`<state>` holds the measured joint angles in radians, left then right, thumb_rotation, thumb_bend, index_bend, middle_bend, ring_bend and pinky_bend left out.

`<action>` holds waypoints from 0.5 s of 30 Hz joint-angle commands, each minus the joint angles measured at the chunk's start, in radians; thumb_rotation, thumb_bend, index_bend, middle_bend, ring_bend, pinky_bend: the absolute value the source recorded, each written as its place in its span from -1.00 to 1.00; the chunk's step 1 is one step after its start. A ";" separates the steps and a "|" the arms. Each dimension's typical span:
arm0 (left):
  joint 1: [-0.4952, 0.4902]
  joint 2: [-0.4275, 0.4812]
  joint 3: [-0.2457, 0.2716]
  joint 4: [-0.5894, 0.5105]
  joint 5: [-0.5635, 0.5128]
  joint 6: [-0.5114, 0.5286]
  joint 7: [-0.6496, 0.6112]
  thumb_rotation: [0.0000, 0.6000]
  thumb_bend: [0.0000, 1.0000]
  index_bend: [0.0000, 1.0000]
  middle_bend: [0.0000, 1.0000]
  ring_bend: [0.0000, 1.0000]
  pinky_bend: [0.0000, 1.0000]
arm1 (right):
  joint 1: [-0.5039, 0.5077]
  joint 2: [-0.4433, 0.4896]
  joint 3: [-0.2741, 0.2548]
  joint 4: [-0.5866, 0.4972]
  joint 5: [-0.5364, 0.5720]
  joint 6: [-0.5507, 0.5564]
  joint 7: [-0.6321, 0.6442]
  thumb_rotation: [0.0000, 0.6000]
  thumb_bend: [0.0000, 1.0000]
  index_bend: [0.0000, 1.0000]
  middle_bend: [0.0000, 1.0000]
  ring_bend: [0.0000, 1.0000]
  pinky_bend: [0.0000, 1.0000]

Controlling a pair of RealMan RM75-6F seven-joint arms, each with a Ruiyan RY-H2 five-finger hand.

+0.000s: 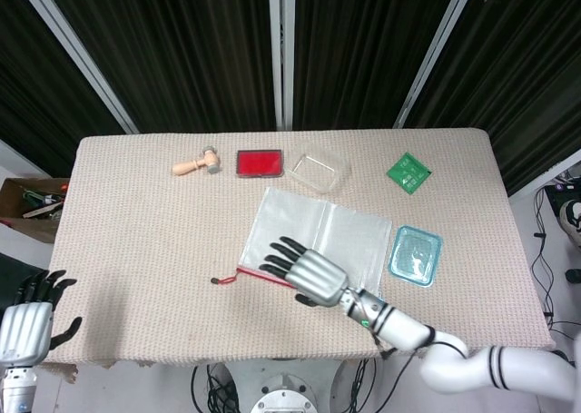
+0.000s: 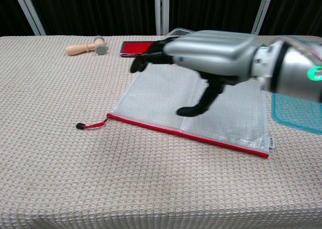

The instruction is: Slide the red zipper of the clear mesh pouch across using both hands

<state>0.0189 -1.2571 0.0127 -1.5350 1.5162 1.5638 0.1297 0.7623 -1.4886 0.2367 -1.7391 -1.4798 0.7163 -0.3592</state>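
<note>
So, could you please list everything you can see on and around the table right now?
mesh pouch: one, clear, table centre
zipper: one, red, pouch's near edge
pull cord: one, red with black tip, left of pouch
toy hammer: one, wooden, far left
ink pad: one, red, far centre
container: one, clear, beside ink pad
lid: one, teal, right of pouch
packet: one, green, far right
right hand: fingers apart, above pouch
left hand: fingers apart, off table's near-left corner
</note>
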 commanded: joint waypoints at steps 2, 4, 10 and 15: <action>0.002 -0.001 -0.001 0.011 -0.010 -0.007 -0.014 1.00 -0.58 -0.45 -0.67 -0.77 -0.73 | 0.186 -0.222 0.069 0.199 0.188 -0.124 -0.114 1.00 -0.61 -0.60 -0.69 -1.00 -0.98; 0.002 -0.001 -0.003 0.015 -0.012 -0.009 -0.018 1.00 -0.58 -0.45 -0.67 -0.77 -0.73 | 0.235 -0.281 0.073 0.273 0.225 -0.142 -0.130 1.00 -0.57 -0.55 -0.68 -1.00 -0.98; -0.003 -0.001 -0.007 0.022 -0.020 -0.024 -0.029 1.00 -0.58 -0.45 -0.67 -0.77 -0.73 | 0.329 -0.400 0.070 0.451 0.294 -0.169 -0.124 1.00 -0.45 -0.43 -0.65 -1.00 -0.98; -0.008 0.000 -0.009 0.025 -0.021 -0.034 -0.032 1.00 -0.58 -0.45 -0.67 -0.77 -0.73 | 0.369 -0.455 0.063 0.540 0.300 -0.173 -0.082 1.00 -0.39 -0.39 -0.63 -1.00 -0.98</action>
<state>0.0109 -1.2577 0.0037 -1.5105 1.4954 1.5297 0.0974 1.1101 -1.9202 0.3014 -1.2256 -1.1893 0.5509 -0.4583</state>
